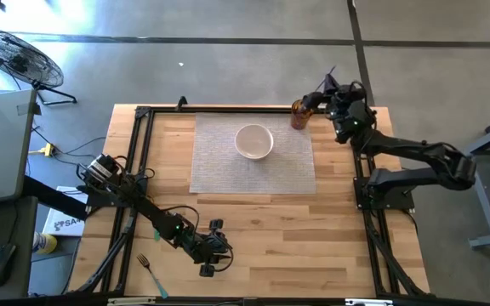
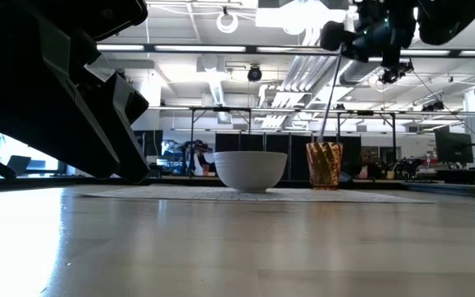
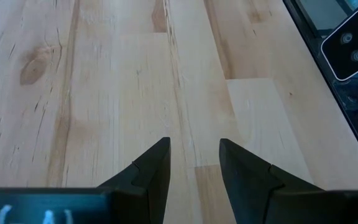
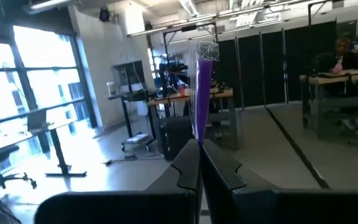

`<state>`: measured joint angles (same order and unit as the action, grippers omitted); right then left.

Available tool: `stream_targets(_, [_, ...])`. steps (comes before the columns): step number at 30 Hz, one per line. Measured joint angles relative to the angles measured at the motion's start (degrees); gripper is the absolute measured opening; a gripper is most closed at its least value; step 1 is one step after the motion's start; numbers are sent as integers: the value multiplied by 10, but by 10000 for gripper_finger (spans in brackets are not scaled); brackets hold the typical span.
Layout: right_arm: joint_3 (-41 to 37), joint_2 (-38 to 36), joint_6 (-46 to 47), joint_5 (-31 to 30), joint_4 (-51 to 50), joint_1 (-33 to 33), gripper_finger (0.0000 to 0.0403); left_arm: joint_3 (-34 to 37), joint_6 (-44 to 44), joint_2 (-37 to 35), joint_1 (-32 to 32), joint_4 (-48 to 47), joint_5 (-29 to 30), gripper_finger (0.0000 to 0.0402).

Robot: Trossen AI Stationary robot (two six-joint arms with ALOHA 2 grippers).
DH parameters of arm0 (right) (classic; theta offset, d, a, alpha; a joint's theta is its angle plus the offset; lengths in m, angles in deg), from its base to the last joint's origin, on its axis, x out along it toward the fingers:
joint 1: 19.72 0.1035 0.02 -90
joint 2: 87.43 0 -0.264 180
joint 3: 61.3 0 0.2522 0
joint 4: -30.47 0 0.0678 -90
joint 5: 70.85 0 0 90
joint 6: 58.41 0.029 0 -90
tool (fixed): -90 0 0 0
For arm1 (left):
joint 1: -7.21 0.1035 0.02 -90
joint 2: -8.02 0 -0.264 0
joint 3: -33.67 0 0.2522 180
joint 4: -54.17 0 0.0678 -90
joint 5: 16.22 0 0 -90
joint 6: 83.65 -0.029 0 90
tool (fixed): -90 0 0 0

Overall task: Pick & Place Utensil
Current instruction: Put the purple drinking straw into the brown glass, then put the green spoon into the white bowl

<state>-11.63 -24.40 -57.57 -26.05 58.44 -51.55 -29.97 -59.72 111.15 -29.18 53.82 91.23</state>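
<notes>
My right gripper (image 4: 196,149) is at the table's far right corner, above an amber cup (image 1: 299,115), and is shut on a purple-handled utensil (image 4: 200,93). In the low view the utensil's thin shaft (image 2: 331,91) slants down from my right gripper (image 2: 342,41) to the mouth of the cup (image 2: 324,165). The cup stands on its base on the grey placemat's (image 1: 219,170) far right corner. My left gripper (image 3: 194,162) hovers open over bare wood near the near edge (image 1: 215,255). A teal-handled fork (image 1: 151,272) lies flat on the table to its left. My right gripper pinches the utensil's purple handle (image 4: 199,134) between its two fingers, and the handle runs on past the fingertips. The utensil is lifted, with its lower end (image 2: 322,136) at the cup's rim. Whether that end touches the cup cannot be told.
A white bowl (image 1: 253,140) stands in the middle of the placemat, left of the cup. Black frame rails (image 1: 139,170) run along the table's left, far and right sides. Bare wood (image 1: 313,246) lies between the placemat and the near edge.
</notes>
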Motion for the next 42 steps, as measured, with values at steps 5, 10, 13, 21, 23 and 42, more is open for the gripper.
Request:
stream_targets(5, [-26,0,-19,64,-19,-30,3,0,0,0,0,0,0,136])
stream_targets(10, [-46,11,-35,156,-34,-47,4,0,0,0,0,0,0,136])
stream_targets(13, [-51,28,-43,201,-33,-59,4,0,0,0,0,1,0,136])
stream_targets(21, [-51,79,-83,248,-33,-80,47,0,0,0,0,0,0,136])
stream_targets(23, [-51,80,-89,251,-33,-79,74,0,0,0,0,0,0,136])
stream_targets(42, [75,-53,-36,178,-340,64,224,0,57,0,0,1,0,136])
